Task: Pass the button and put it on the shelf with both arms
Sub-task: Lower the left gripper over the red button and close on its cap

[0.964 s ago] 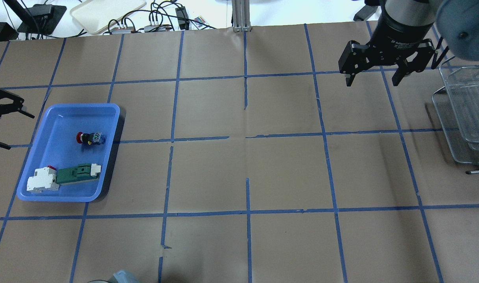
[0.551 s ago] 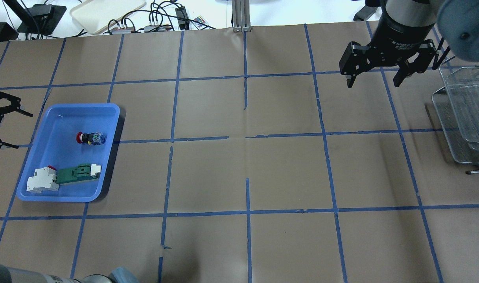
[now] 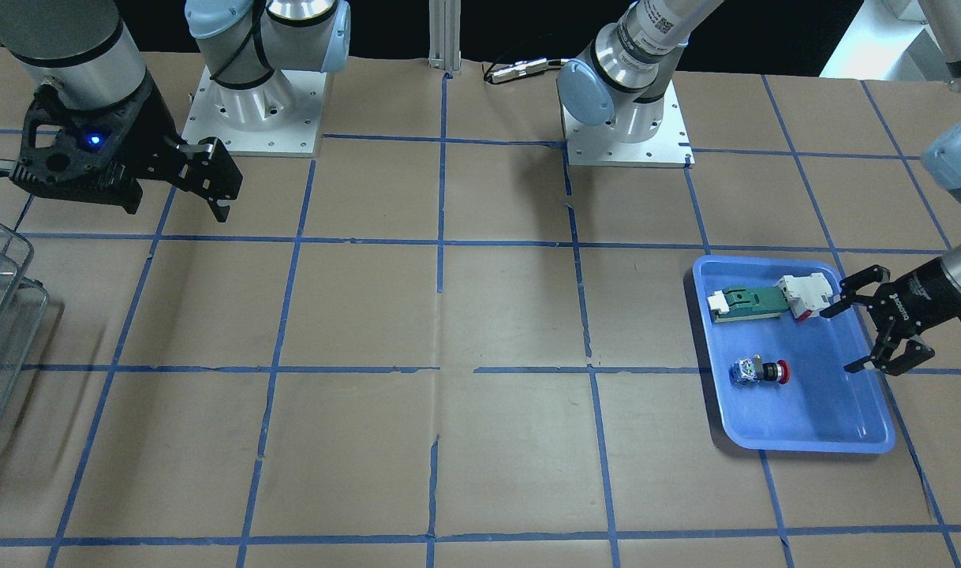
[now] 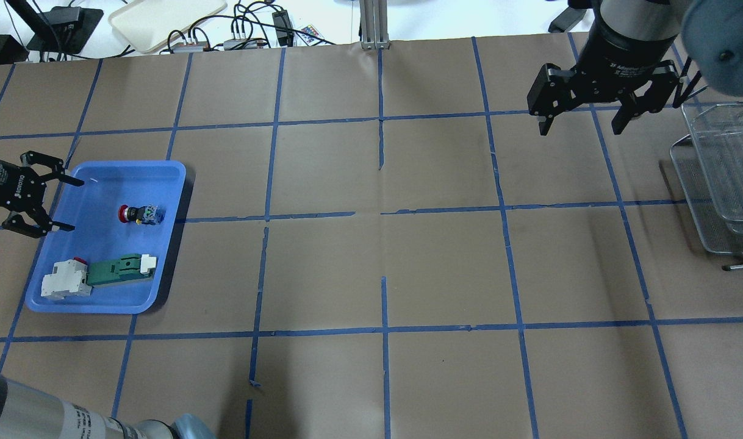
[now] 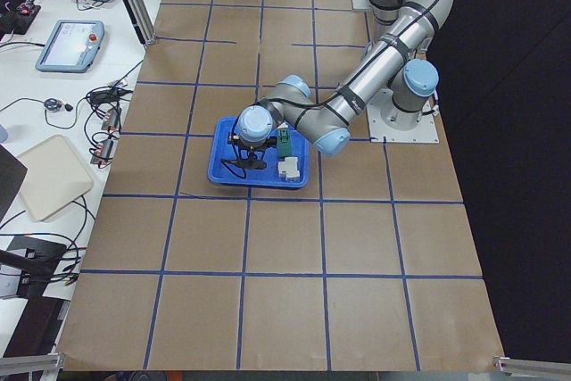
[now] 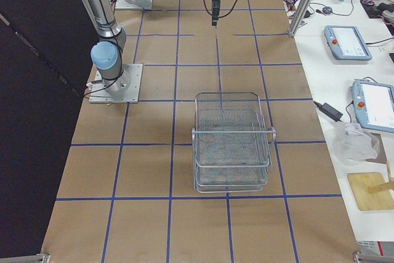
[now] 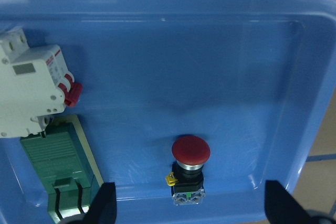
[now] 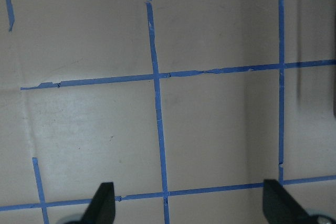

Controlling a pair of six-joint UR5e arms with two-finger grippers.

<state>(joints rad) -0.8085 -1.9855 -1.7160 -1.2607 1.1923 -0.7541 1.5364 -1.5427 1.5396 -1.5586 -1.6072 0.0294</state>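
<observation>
Two neighbours, white breaker [image 4: 66, 281] and green part [image 4: 118, 270], sharing blue tray [image 4: 106, 244] with button [image 4: 139, 214]

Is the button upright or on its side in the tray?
On its side: the button lies flat on the blue tray floor, with its red head and rear block both showing sideways.

White "ROBOTIQ" lettering runs along the black body of the left claw [image 4: 75, 205].

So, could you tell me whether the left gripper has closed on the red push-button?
No, the left gripper is open at the blue tray's edge, apart from the red push-button lying in the tray.
</observation>
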